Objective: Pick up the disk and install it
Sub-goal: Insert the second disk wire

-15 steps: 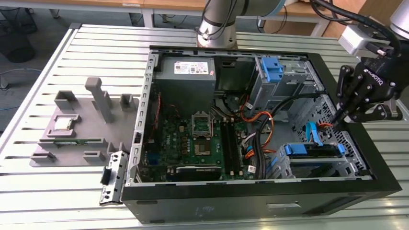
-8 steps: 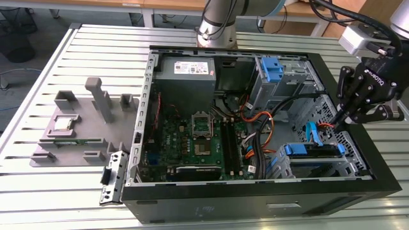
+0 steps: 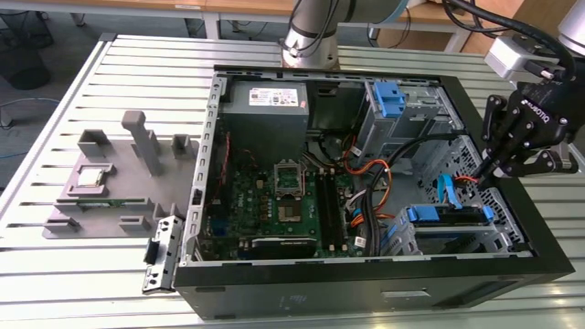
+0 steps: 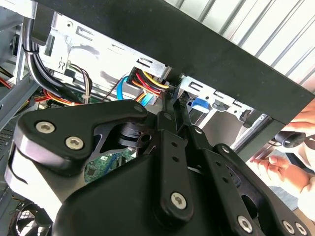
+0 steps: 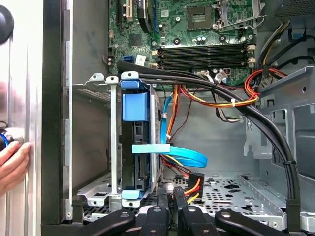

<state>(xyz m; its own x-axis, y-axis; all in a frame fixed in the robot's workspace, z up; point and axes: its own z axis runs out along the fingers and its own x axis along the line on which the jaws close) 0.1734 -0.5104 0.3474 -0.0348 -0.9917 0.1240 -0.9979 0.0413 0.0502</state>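
Disk: the disk stands on its edge in its metal slot inside the open computer case, left of the middle in the first wrist view; its blue frame is around it, so it looks as if it is already in its place
Disk from outside: in the exterior view the disk is low and to the right, near the front corner of the case
Claw: the gripper is at the bottom middle of the first wrist view, just beside the disk; its thin fingers are nearly closed, with the plug of the coloured wires at their tips
Why there: I think the tips are down by the orange and yellow plug because the disk needs its wires
Blue cable: a flat blue cable bends out from the side of the disk
Wrist views add: a person's hand at the left edge, outside the case wall; the second wrist view shows a hand at the right
Exterior view adds: a grey holder on the slatted table, far left
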